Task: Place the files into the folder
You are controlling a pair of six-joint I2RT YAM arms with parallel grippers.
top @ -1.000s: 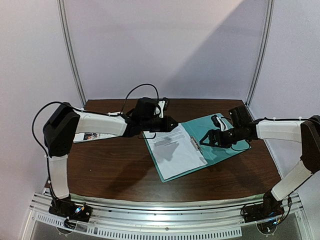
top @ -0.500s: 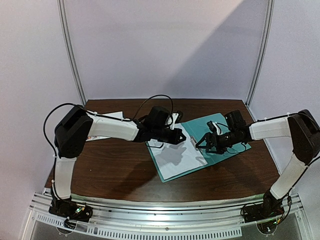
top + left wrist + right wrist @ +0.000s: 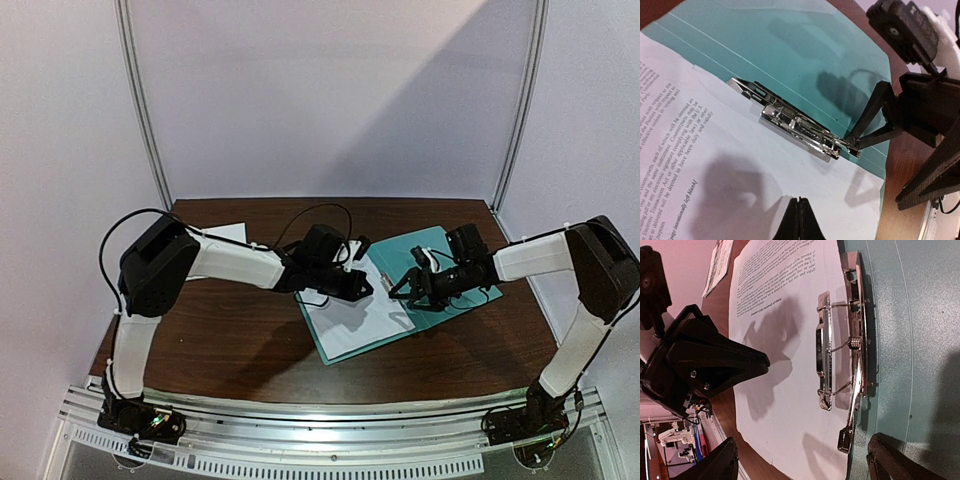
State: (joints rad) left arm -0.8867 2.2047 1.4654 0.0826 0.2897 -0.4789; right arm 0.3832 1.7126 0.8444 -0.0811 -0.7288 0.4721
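Observation:
The teal folder (image 3: pixel 445 252) lies open at centre right; it also shows in the left wrist view (image 3: pixel 790 40) and the right wrist view (image 3: pixel 920 340). The white text sheet (image 3: pixel 360 320) lies on its left half, its edge under the metal clip (image 3: pixel 800 125), (image 3: pixel 840 345). My left gripper (image 3: pixel 362 287) is shut and empty, tips low over the sheet (image 3: pixel 799 212). My right gripper (image 3: pixel 408 290) is wide open, its fingers either side of the clip's lever end (image 3: pixel 845 437); one finger (image 3: pixel 875 112) reaches that end. The second sheet (image 3: pixel 225 233) lies back left, partly hidden behind my left arm.
The brown table (image 3: pixel 230 340) ends at a metal rail along the near side. White walls and two metal posts close the back. The second sheet's edge shows at the top of the right wrist view (image 3: pixel 720 260). The left gripper body (image 3: pixel 705 360) hangs close over the text sheet.
My left gripper has moved right and nearer across the text sheet toward the clip. My right gripper has moved left to the clip's lever end.

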